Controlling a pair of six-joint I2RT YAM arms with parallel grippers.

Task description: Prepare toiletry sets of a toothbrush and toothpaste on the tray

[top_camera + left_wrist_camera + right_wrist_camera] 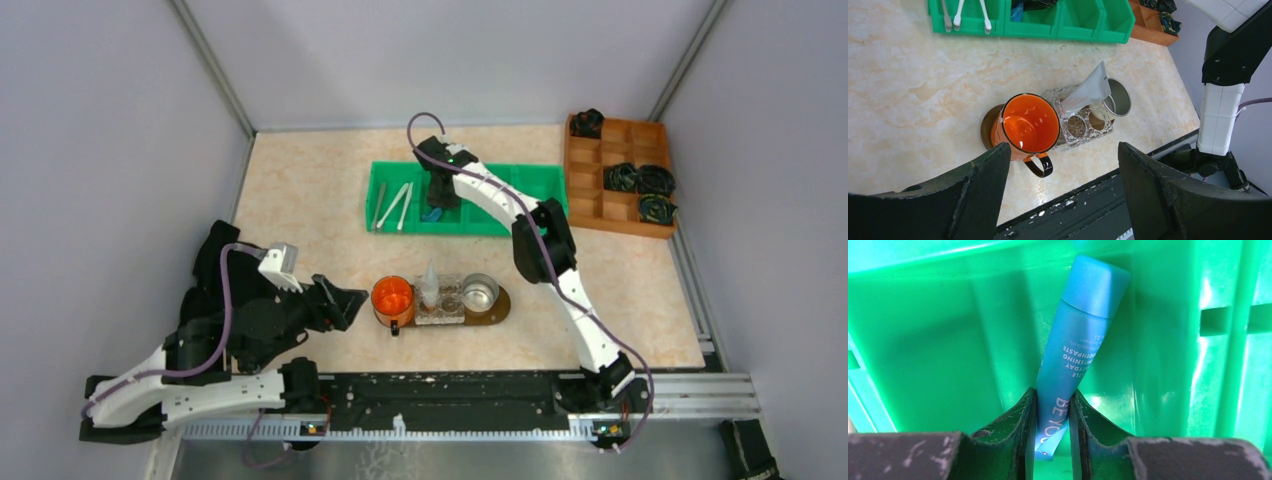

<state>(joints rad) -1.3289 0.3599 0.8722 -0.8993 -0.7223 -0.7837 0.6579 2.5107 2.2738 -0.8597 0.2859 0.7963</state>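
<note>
Nearest of all, low on the left, the left gripper [1064,147] hangs over the table [300,200] with its jaws spread wide and nothing between them, pointing toward the tray [500,302] without touching it. That tray lies across the middle of the table, close to the arm bases. On its left end sits an orange mug [392,298], handle toward the near edge. Just right of it is a clear glass holder [452,305] with the white tube [1088,90] leaning in one of its wells. A steel cup [480,293] stands on the right end.

Farther back is the green bin [520,185]. Three toothbrushes [395,207], one grey and two white, lie in its leftmost compartment. In the next compartment to the right, the right gripper [1053,412] reaches down, fingers pinched tight on the flat tail of the blue tube [1073,340]. Its capped end points away, toward the bin wall; whether it rests on the bin floor I cannot tell.

At the far right corner sits an orange-brown box [620,215] with black bundles in several cells.
</note>
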